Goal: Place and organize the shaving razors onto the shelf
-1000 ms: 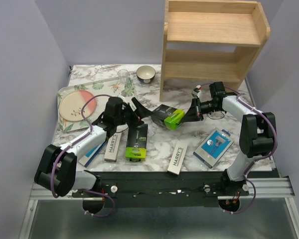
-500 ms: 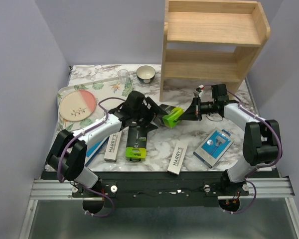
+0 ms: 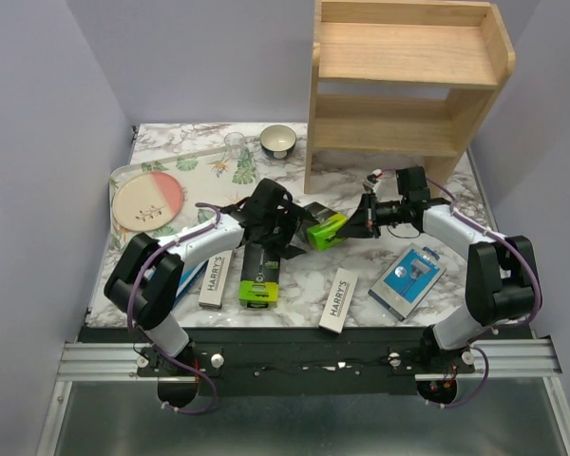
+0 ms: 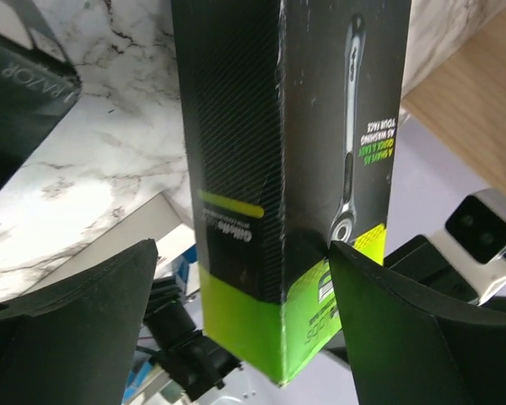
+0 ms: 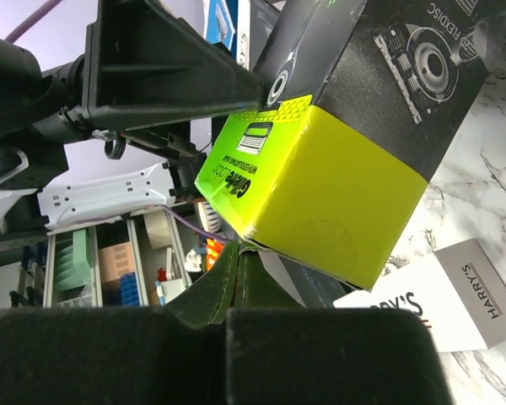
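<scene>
A black razor box with a lime-green end (image 3: 323, 228) hangs tilted above the marble table between both arms. My right gripper (image 3: 357, 224) is shut on a thin flap at the box's green end (image 5: 320, 186), its fingertips pressed together (image 5: 240, 257). My left gripper (image 3: 290, 228) is open and straddles the same box (image 4: 278, 169). Its right finger (image 4: 422, 329) touches the box's edge and its left finger (image 4: 76, 337) stands apart. A second black-and-green box (image 3: 259, 271), two white HARRY'S boxes (image 3: 216, 277) (image 3: 338, 300) and a blue-and-white pack (image 3: 408, 279) lie flat. The wooden shelf (image 3: 408, 85) stands at the back right.
A floral tray (image 3: 185, 163) at the back left carries a pink plate (image 3: 147, 199). A clear glass (image 3: 235, 144) and a small bowl (image 3: 278, 141) stand beside the shelf's left panel. The left arm lies across the table's left half.
My left arm swung right from beside the tray and its open jaws now straddle the raised box. My right gripper kept its pinch and shifted the box slightly left.
</scene>
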Controlling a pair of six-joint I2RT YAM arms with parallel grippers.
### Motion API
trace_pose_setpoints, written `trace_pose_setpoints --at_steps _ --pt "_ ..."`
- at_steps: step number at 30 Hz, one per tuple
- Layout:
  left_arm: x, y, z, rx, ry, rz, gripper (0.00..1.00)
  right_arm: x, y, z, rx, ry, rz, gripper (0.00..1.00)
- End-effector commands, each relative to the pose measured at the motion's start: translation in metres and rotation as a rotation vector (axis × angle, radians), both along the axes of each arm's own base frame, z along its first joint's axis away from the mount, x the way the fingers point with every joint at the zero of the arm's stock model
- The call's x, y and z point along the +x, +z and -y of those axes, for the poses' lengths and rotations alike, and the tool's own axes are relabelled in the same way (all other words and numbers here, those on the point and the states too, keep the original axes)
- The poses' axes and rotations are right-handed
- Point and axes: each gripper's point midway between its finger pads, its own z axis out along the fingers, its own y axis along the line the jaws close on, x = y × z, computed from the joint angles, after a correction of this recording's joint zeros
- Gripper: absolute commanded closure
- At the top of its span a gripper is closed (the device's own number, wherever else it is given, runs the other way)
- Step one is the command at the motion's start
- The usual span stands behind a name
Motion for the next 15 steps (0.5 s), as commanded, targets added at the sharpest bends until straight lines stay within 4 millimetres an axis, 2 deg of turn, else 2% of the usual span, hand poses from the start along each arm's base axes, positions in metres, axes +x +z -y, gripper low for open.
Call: trace_pose_setpoints --at_steps 1,2,7,11,12,13,14,15 --pt "0.012 -0.009 0.010 -0.030 0.061 -0.050 0.14 -0.006 0.006 -0.005 0.012 0.013 0.026 0.99" --pt "0.015 -0.006 0.011 -0.043 0.066 -0.044 0.18 -0.008 0.004 -0.005 0.010 0.016 0.019 0.99" --pt "0.024 0.001 0.022 -0.103 0.055 -0.008 0.23 -0.022 -0.006 -0.008 0.000 0.032 -0.024 0.99" --pt "0.024 0.000 0.019 -0.094 0.012 0.061 0.48 -0.031 -0.012 -0.008 -0.009 0.040 -0.036 0.99" --pt "0.024 0.001 0.017 -0.091 0.000 0.084 0.50 -0.032 -0.011 -0.007 -0.013 0.043 -0.024 0.99" --pt "0.024 0.011 0.019 -0.113 -0.015 0.135 0.52 -0.033 -0.010 -0.007 -0.013 0.047 -0.013 0.98" --pt "0.018 0.003 0.013 -0.092 -0.049 0.170 0.55 -0.035 -0.011 -0.006 -0.018 0.054 0.000 0.97" --pt "0.018 0.007 0.013 -0.105 -0.066 0.220 0.56 -0.036 -0.010 -0.005 -0.020 0.058 0.006 0.97"
